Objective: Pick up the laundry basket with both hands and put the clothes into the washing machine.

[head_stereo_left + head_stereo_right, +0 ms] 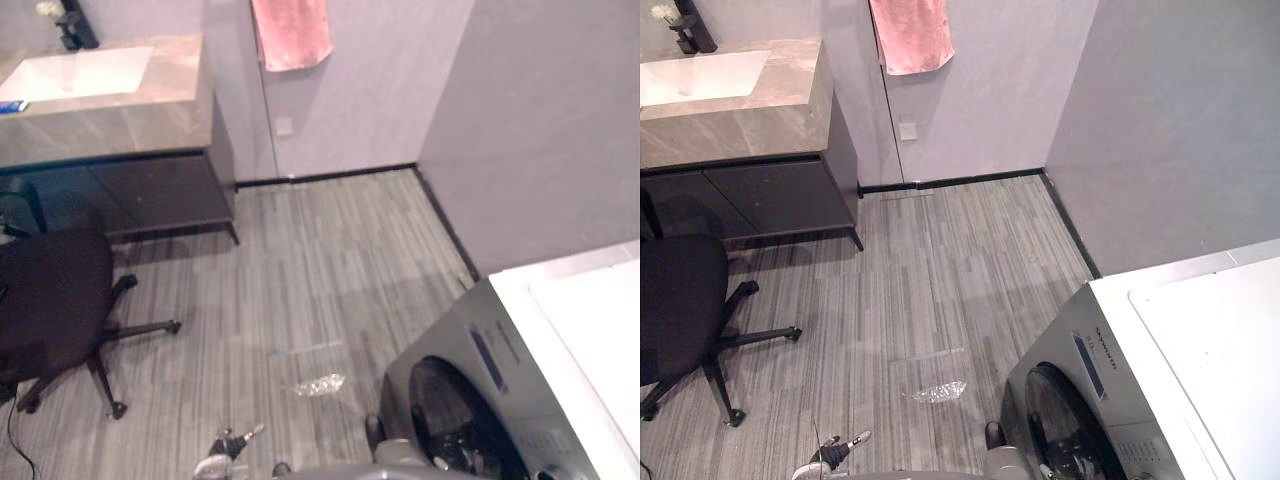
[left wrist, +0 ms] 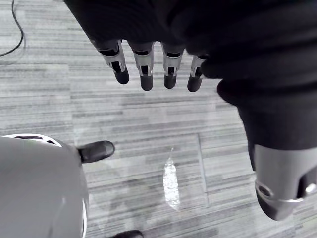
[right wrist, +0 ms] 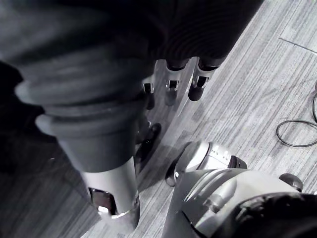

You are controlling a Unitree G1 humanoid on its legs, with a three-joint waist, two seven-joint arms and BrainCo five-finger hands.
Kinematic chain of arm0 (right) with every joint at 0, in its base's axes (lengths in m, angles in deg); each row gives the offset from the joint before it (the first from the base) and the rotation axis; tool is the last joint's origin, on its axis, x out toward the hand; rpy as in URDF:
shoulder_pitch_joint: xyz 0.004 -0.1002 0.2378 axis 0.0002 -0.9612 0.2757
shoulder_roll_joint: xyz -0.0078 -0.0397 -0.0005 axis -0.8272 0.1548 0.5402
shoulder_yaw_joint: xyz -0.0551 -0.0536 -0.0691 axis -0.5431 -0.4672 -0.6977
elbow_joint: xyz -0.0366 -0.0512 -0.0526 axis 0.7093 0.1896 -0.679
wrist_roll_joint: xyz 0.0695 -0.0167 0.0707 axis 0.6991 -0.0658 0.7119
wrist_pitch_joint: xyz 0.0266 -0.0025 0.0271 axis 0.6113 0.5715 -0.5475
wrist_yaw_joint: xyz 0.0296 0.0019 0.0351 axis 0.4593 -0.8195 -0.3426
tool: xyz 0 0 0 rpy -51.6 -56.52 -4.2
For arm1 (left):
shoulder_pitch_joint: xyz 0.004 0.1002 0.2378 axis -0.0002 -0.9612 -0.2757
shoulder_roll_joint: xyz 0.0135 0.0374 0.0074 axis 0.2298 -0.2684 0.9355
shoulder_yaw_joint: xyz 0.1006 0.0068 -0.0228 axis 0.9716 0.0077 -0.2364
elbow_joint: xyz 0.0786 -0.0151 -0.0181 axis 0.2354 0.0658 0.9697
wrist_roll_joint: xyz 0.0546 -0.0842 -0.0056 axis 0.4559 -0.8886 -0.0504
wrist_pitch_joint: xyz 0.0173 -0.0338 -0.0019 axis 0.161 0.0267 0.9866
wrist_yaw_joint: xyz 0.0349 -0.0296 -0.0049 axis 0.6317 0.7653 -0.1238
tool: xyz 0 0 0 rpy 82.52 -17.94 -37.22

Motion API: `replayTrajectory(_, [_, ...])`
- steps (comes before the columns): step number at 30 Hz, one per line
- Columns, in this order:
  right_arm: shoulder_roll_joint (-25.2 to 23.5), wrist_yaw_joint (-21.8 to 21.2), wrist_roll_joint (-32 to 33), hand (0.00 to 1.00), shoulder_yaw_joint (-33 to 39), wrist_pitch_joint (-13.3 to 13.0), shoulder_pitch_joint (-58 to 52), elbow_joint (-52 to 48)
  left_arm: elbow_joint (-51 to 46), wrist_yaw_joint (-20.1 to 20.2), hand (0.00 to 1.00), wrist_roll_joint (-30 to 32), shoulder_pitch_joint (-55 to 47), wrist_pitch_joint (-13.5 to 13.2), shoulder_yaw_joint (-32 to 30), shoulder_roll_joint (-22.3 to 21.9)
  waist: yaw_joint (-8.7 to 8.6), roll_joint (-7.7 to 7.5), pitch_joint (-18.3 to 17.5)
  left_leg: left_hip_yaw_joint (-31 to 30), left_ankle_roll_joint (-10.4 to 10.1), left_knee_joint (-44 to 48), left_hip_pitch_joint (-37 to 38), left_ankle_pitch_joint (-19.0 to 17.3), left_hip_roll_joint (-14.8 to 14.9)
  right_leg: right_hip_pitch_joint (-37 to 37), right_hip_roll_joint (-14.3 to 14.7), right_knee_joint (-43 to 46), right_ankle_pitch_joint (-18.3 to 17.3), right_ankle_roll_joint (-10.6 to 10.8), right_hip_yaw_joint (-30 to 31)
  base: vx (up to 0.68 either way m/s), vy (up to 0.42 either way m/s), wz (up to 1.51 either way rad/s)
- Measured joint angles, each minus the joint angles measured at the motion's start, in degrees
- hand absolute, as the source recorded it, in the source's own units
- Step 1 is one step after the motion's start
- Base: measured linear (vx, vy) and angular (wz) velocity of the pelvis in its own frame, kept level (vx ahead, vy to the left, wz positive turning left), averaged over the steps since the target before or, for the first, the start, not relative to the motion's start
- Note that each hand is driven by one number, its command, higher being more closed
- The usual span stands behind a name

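Note:
The grey washing machine (image 1: 500,360) stands at the lower right, its dark round door (image 1: 455,420) facing the striped floor. My left hand (image 2: 143,69) hangs over the floor with its fingers straight and nothing in it. My right hand (image 3: 198,84) hangs the same way, fingers relaxed and empty, above the floor.
A black office chair (image 1: 50,300) stands at the left in front of a sink counter (image 1: 110,100). A pink towel (image 1: 290,30) hangs on the far wall. A scrap of clear plastic (image 1: 318,384) lies on the floor near the machine. A grey wall (image 1: 540,130) rises behind the machine.

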Motion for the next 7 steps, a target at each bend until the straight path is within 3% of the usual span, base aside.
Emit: replayTrajectory(7, [0.17,-0.18,-0.32,0.0,-0.08,-0.03,0.0,0.3,0.01,-0.04,0.0,-0.03,0.17,0.01,0.05,0.0,0.19,0.0,0.0,-0.19,0.0,-0.12,0.5,0.0,0.02,0.51,0.02,0.0,-0.09,-0.04,-0.13,0.01,0.002,0.0])
